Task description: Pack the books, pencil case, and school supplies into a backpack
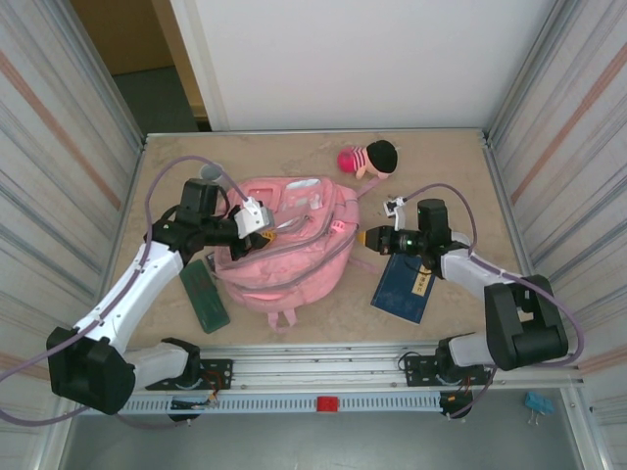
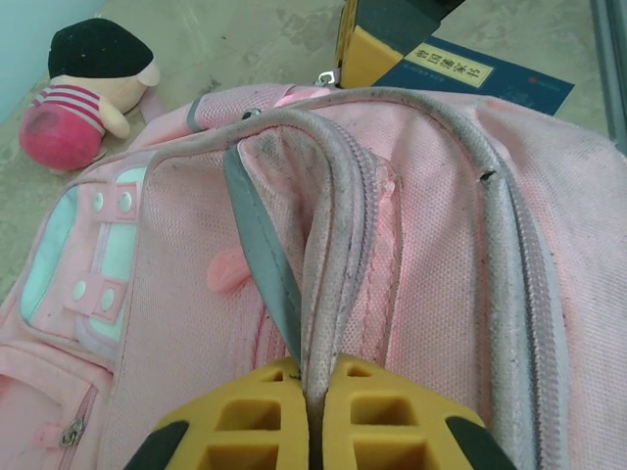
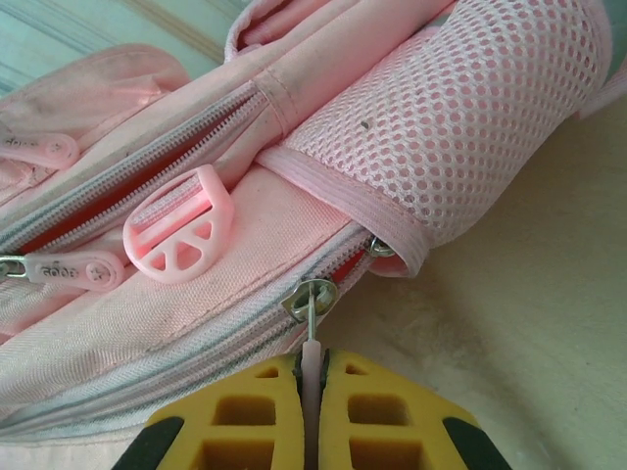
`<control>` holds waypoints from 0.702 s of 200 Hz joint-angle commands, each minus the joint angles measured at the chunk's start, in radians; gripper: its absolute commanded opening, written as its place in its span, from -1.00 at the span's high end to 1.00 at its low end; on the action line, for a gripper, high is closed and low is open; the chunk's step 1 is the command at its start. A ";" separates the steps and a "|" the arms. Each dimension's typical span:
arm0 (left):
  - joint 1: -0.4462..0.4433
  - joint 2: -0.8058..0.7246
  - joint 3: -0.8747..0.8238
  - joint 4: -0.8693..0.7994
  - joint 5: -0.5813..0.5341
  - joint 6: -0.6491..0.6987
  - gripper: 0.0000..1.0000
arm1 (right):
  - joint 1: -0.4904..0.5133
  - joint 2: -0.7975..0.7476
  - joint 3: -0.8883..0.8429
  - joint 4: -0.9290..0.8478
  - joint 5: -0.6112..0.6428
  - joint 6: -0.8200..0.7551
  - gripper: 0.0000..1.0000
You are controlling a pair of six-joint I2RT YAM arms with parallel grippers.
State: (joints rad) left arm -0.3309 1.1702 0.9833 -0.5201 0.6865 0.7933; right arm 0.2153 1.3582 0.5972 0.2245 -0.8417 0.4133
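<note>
Overhead: the backpack (image 1: 286, 257) is lying mid-surface, with the book (image 1: 404, 290) waiting toward the right edge. Left wrist: the left claw (image 2: 312, 397) is pinching the zipper seam (image 2: 331, 245), likely bracing it. Right wrist: the right claw (image 3: 312, 387) is pinching the zipper pull (image 3: 311, 318), probably to unzip.

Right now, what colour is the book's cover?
The book is dark blue with a pale label; best in the top external view.

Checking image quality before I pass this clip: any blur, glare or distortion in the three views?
Top external: even soft light, faint shadows beside the backpack, side walls splayed by wide-angle distortion. Left wrist: backpack weave sharp, left gripper and plush doll slightly soft. Right wrist: zipper pull in the right gripper sharp, no glare.
</note>
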 commanded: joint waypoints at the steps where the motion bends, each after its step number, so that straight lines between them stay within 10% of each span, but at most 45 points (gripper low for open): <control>1: -0.003 -0.032 0.012 0.053 0.034 0.035 1.00 | -0.004 -0.030 0.046 -0.108 0.010 -0.063 0.95; 39: -0.008 -0.017 0.025 0.044 0.051 0.035 1.00 | 0.002 -0.038 0.039 -0.092 -0.026 -0.064 1.00; 140: -0.236 0.106 0.037 0.306 -0.526 -0.371 1.00 | 0.424 -0.281 0.128 -0.356 0.193 -0.117 1.00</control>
State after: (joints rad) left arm -0.5419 1.2537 0.9836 -0.3508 0.3439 0.5484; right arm 0.5289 1.1374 0.6556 -0.0483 -0.6926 0.3271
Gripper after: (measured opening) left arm 0.075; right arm 0.076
